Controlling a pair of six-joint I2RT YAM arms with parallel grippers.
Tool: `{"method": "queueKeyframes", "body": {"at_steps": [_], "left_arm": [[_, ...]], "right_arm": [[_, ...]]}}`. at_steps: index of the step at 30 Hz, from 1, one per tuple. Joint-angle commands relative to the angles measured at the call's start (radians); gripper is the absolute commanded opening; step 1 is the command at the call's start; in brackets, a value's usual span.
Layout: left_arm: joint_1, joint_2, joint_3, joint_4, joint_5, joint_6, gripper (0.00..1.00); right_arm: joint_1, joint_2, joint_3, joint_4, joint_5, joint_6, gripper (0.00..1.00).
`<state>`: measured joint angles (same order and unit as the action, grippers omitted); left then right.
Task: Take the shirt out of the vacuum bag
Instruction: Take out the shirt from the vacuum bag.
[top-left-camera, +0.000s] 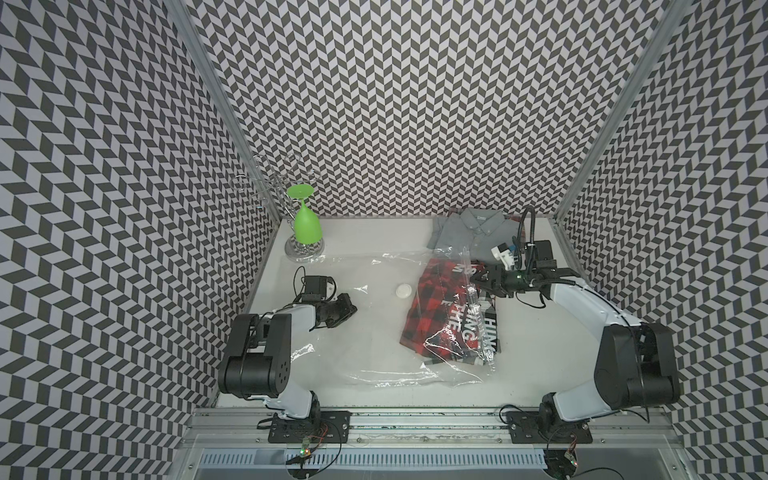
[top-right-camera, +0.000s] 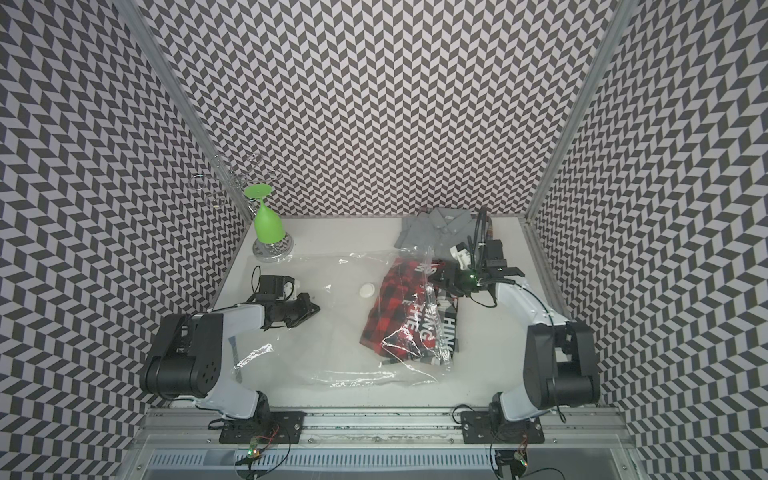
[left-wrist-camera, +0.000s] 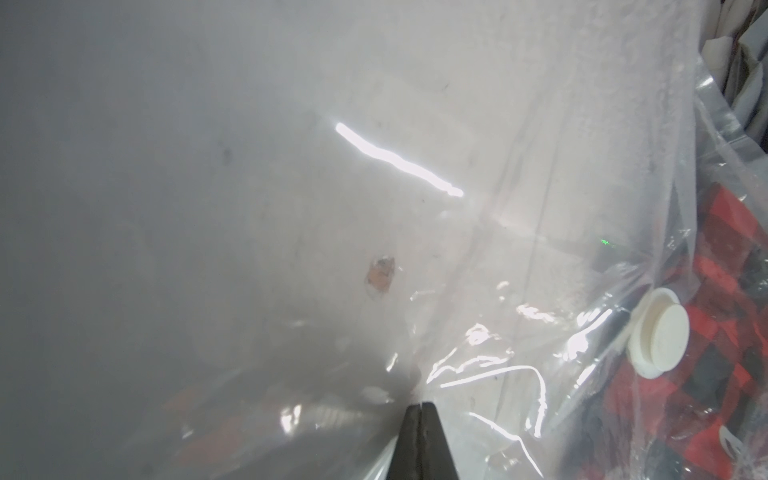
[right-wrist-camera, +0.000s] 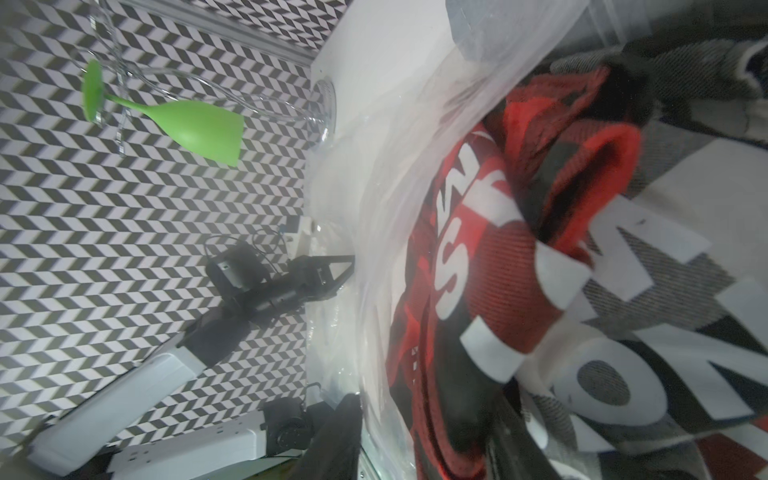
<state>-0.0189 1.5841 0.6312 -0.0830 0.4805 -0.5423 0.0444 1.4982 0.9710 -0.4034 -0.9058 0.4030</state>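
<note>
- The left gripper (top-left-camera: 348, 309), clenched, is pinning the vacuum bag (top-left-camera: 365, 320) at nine o'clock.
- The shirt (top-left-camera: 440, 316) is lying at the bag's mouth, around three o'clock.
- The right gripper (top-left-camera: 484, 283) is reaching into the mouth, and I cannot tell its finger state. Next it likely needs to grasp the fabric and pull toward three o'clock.

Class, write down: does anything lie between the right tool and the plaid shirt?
Yes: the bag. Its clear film covers most of the plaid shirt, and in the right wrist view a fold seems to lie between the right tool and the cloth.
</note>
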Motion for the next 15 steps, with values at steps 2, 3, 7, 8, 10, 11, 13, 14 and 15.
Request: {"method": "queueKeyframes", "body": {"at_steps": [2, 3, 7, 8, 10, 11, 13, 14, 15], "left_arm": [[0.002, 0.061, -0.059, -0.141, -0.091, 0.018, 0.0], [0.003, 0.062, -0.058, -0.141, -0.092, 0.016, 0.0], [0.002, 0.062, -0.057, -0.141, -0.092, 0.019, 0.0], [0.001, 0.062, -0.057, -0.14, -0.092, 0.019, 0.0], [0.003, 0.062, -0.057, -0.139, -0.092, 0.019, 0.0], [0.002, 0.062, -0.057, -0.139, -0.092, 0.02, 0.0], [0.002, 0.062, -0.057, -0.139, -0.092, 0.02, 0.0], [0.002, 0.062, -0.057, -0.139, -0.091, 0.021, 0.0], [0.001, 0.062, -0.057, -0.139, -0.091, 0.02, 0.0]], "right_arm": [[-0.035, -0.029, -0.041, 0.163, -0.094, 0.066, 0.46], [-0.036, -0.021, -0.044, 0.18, -0.105, 0.074, 0.45], [-0.037, 0.014, -0.043, 0.212, -0.108, 0.094, 0.4], [-0.037, 0.019, -0.04, 0.221, -0.111, 0.099, 0.39], [-0.035, 0.035, -0.024, 0.221, -0.118, 0.096, 0.38], [-0.035, 0.041, -0.015, 0.212, -0.116, 0.089, 0.38], [-0.032, 0.062, 0.002, 0.175, -0.103, 0.063, 0.38], [-0.031, 0.072, 0.01, 0.157, -0.095, 0.049, 0.38], [-0.03, 0.082, 0.017, 0.129, -0.083, 0.032, 0.38]]}}
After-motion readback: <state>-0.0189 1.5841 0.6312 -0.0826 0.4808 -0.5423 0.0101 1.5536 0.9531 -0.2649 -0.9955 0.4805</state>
